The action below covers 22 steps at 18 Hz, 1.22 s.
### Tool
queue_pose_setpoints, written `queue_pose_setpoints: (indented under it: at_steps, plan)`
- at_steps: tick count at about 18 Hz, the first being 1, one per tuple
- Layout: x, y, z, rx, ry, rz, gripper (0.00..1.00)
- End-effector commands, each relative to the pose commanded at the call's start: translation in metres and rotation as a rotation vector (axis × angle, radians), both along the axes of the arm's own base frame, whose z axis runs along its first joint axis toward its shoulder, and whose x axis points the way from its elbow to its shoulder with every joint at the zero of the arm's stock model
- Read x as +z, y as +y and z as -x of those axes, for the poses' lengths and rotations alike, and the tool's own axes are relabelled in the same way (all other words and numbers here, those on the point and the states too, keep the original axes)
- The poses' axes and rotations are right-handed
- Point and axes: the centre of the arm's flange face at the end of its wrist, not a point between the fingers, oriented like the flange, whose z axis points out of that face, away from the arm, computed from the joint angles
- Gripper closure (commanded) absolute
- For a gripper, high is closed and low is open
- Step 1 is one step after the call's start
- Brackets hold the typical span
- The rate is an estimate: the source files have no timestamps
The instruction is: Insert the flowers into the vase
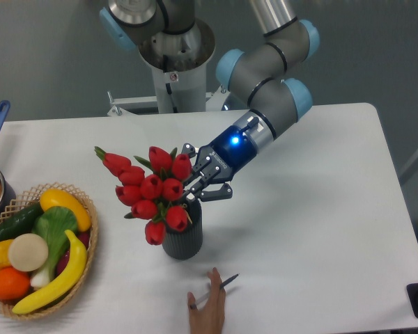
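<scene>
A UR5e arm's gripper [195, 186], jaws clenched on the stems of the flowers [150, 188], holds the tulip bunch tilted with its stems already inside the vase [183, 236], the gripper reaching in from the side; no further descent is needed before releasing.

Bright, even overhead light washes the white tabletop [320, 209], leaving only faint, soft-edged shadows. A pale shadow pools close around the base of the vase [183, 236], and another lies under the wicker basket [90, 236] near the tabletop's left edge. A blue indicator light [234, 140] glows sharply on the arm's wrist, slightly blown out at its centre. The red flowers [153, 191] read saturated, with small glossy highlights. Focus is moderate throughout; fine detail on the hand [203, 186] is soft, with compression fuzz. The grey backdrop falls darker.
</scene>
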Motion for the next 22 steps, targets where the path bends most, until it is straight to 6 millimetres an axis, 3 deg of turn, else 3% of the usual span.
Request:
queue_pose_setpoints:
  at_steps: [8, 10, 12, 17, 22]
  plan:
    - [-0.01, 0.001, 0.0, -0.006, 0.011, -0.005, 0.51]
    - [-0.009, 0.0, 0.002, -0.003, 0.015, -0.007, 0.34]
    - [-0.006, -0.007, 0.01, 0.015, 0.025, -0.011, 0.02]
    - [0.028, -0.044, 0.015, 0.086, 0.084, -0.008, 0.0]
    - [0.061, -0.085, 0.02, 0.167, 0.233, 0.136, 0.0]
